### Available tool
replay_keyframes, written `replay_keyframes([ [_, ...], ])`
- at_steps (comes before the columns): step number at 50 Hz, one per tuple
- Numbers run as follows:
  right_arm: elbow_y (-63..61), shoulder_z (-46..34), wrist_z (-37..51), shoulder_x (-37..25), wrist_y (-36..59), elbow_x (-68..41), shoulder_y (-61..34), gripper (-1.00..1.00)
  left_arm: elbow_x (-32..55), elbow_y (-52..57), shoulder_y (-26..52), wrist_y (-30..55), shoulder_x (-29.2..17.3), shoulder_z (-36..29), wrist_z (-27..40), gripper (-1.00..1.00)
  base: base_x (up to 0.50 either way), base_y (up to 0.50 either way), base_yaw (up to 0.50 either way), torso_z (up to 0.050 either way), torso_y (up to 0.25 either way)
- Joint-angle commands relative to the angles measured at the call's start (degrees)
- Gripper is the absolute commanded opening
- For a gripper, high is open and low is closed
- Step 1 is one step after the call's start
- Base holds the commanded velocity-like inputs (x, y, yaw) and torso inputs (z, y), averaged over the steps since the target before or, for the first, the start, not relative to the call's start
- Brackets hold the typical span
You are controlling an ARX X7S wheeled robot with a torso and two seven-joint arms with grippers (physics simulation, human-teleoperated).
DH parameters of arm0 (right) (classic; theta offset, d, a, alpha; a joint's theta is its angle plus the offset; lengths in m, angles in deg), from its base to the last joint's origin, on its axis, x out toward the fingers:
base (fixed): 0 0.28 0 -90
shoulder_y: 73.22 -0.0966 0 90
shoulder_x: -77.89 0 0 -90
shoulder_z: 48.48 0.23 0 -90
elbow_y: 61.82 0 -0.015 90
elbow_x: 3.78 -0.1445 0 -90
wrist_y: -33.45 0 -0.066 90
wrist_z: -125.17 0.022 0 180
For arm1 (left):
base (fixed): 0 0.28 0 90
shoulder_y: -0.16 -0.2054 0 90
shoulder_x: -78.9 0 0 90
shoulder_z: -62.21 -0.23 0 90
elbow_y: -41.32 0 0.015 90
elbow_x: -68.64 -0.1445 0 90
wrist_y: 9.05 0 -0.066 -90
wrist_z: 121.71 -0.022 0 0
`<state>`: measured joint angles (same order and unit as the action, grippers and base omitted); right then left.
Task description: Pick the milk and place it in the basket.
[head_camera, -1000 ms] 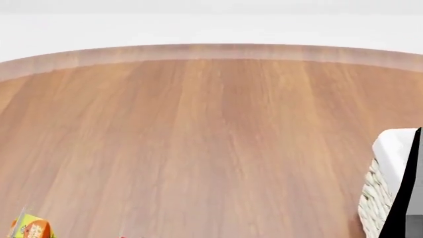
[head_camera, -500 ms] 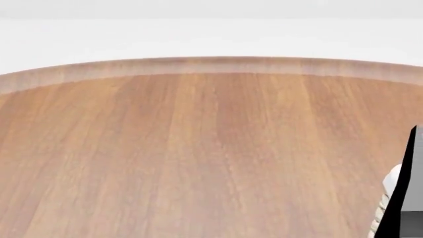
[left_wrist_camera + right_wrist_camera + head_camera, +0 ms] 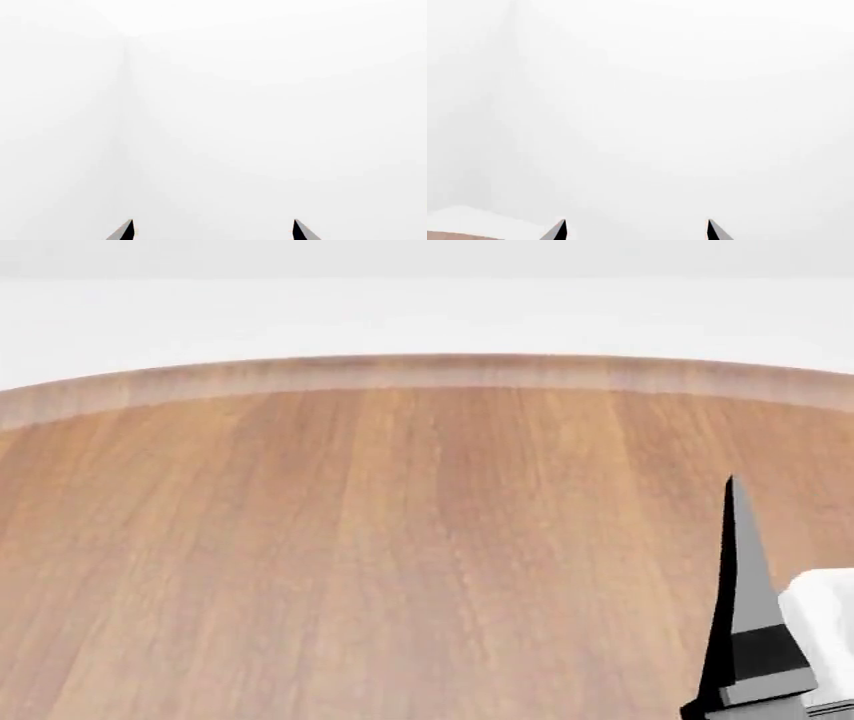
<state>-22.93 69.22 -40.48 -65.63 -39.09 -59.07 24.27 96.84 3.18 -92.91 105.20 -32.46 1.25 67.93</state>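
Observation:
The milk is out of view in every frame. Only a corner of the basket's white cloth liner (image 3: 827, 605) shows, at the right edge of the head view. One grey and black finger (image 3: 742, 590) of my right gripper stands upright in front of it. In the right wrist view my right gripper (image 3: 635, 231) faces a white wall, its two tips far apart with nothing between them. My left gripper (image 3: 213, 231) shows the same in the left wrist view: tips wide apart, empty, facing white wall. It does not show in the head view.
A wooden table (image 3: 400, 550) fills the head view, its curved far edge (image 3: 427, 372) against a white wall. A thin brown sliver of the table (image 3: 447, 236) shows in a corner of the right wrist view.
The head view tilted up a second ago, so the yellow-orange carton dropped out of view. Since half a second ago the right gripper's finger has risen higher in front of the basket.

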Motion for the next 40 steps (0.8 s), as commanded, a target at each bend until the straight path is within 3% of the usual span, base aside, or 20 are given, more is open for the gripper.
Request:
replay_keyframes([
  [1, 4.92, -4.10, -11.94, -2.81, -1.90, 1.34, -2.11, 1.00, -1.78, -1.17, 0.35, -1.72, 1.07, 1.06, -0.51, 1.00, 0.00, 0.00, 0.00, 0.000, 0.000],
  [15, 7.44, -16.00, -26.43, -6.01, -2.60, 3.97, -3.09, 1.00, -1.58, -1.12, 0.21, -1.90, 0.81, 0.89, -0.23, 1.00, 0.00, 0.00, 0.00, 0.000, 0.000],
  [28, 7.96, -28.53, -31.96, -5.27, 0.43, 8.85, -8.39, 1.00, -1.59, -1.32, -0.02, -2.24, 0.68, 0.70, -0.02, 1.00, 0.00, 0.00, 0.00, 0.000, 0.000],
  [40, 7.61, -34.61, -36.17, -4.04, 1.39, 11.05, -10.16, 1.00, -1.10, -1.15, -0.34, -2.28, 0.43, 1.10, 0.26, 1.00, 0.00, 0.00, 0.00, 0.000, 0.000],
])
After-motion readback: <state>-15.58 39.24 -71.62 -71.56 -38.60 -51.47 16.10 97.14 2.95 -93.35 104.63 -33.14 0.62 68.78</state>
